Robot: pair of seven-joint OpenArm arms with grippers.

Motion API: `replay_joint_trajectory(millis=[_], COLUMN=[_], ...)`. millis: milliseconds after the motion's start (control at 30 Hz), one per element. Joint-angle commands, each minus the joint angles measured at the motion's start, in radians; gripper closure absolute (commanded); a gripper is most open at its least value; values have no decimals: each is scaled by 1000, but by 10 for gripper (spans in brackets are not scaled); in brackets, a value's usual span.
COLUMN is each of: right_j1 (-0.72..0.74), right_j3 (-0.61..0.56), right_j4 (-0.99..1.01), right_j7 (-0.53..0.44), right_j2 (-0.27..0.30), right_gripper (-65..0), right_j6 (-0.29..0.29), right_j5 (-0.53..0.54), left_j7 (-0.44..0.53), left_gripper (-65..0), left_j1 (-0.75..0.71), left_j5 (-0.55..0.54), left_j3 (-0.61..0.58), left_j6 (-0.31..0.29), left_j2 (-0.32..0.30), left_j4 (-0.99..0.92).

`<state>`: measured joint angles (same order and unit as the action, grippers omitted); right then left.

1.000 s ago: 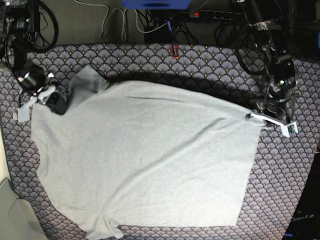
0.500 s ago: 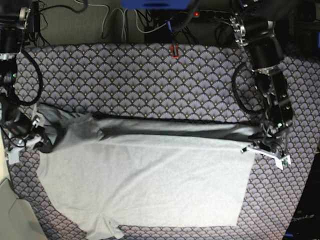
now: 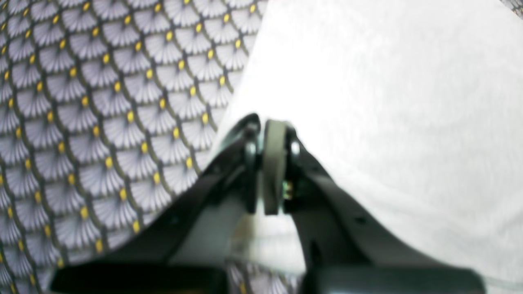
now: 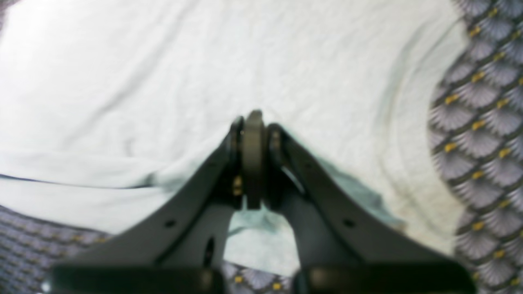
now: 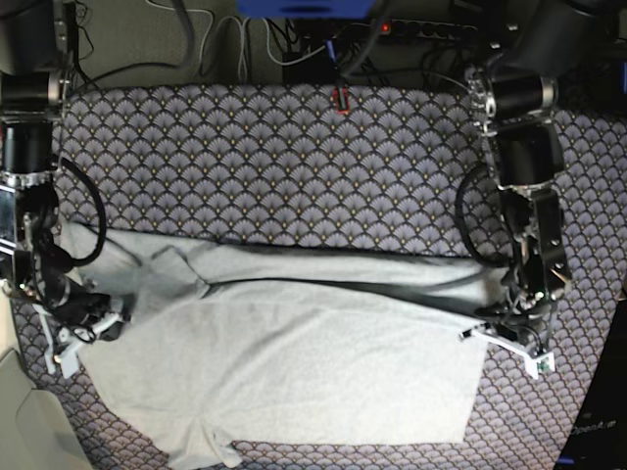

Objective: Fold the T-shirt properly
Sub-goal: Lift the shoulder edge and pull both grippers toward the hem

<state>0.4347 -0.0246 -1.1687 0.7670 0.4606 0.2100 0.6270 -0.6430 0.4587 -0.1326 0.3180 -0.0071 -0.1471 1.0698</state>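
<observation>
The light grey T-shirt lies plain side up on the fan-patterned tablecloth, with its far part doubled over toward the front. My left gripper is at the shirt's right edge, shut on the fabric. In the left wrist view its fingers are pressed together over the shirt. My right gripper is at the shirt's left edge by a sleeve, shut on bunched cloth. In the right wrist view it pinches the shirt. No lettering shows on the shirt.
Cables and a power strip run along the back edge, with a small red object beside them. A pale surface sits at the front left corner. Bare tablecloth shows behind the shirt and to its right.
Both grippers have moved toward the front, dragging the shirt's far edge with them. The fold line has come nearer and the doubled layer now covers more of the back half.
</observation>
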Motion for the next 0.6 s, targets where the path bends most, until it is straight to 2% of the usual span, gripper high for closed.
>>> replay_joint_trajectory(millis=[0,100,267,433,567], right_j1=[42,46,48,105,106], right_j3=[12,12,12,12,5], right_j4=[-17,-17,40,215,240], right_j7=[-24,-25,-103,-177,-223], right_j2=[7,-24,-38,-38,-36], right_gripper=[0,0,0,0,0], right_j6=[19,26,26,27,27], right_j5=[-22,-124,-212,-238,-241], left_j7=[35,82,114,160,170], left_gripper=[-6,-6,-6,-8,-9], left_j1=[33,48,55,68,73], left_j5=[6,41,55,55,55], left_j3=[0,0,0,0,0], left_j6=[0,-1,-1,-3,-3], left_j2=[-15,-12,-12,-10,-10], left_j4=[2,-36,-75,-93,-93])
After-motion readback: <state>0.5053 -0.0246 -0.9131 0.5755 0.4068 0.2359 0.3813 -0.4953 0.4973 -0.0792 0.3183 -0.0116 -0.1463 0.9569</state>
